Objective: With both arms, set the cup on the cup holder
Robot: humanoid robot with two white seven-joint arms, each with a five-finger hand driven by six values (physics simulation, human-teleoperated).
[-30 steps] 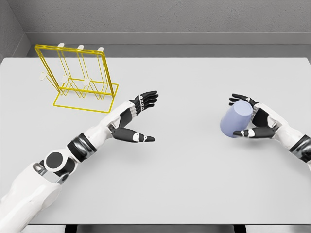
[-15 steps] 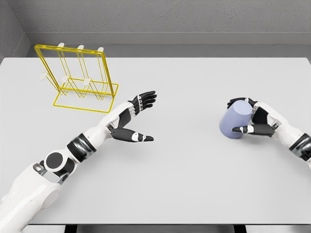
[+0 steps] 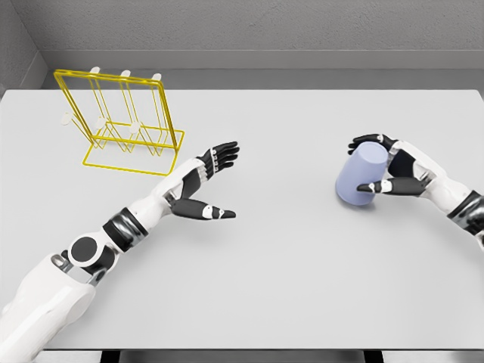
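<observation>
Right hand [image 3: 389, 168] grips the tilted cup [image 3: 361, 175] near the desk's [image 3: 287, 287] right edge, apparently for handover. Left hand [image 3: 203, 189] waits mid-desk, fingers spread, nearer the holder [image 3: 121, 121] at the far-left corner.

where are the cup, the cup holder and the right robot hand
cup [image 3: 360, 181], head view, on its lavender side wall
cup holder [image 3: 161, 113], head view, on the yellow wire frame's right upright
right robot hand [image 3: 393, 168], head view, on the dark palm wrapped around the cup
</observation>
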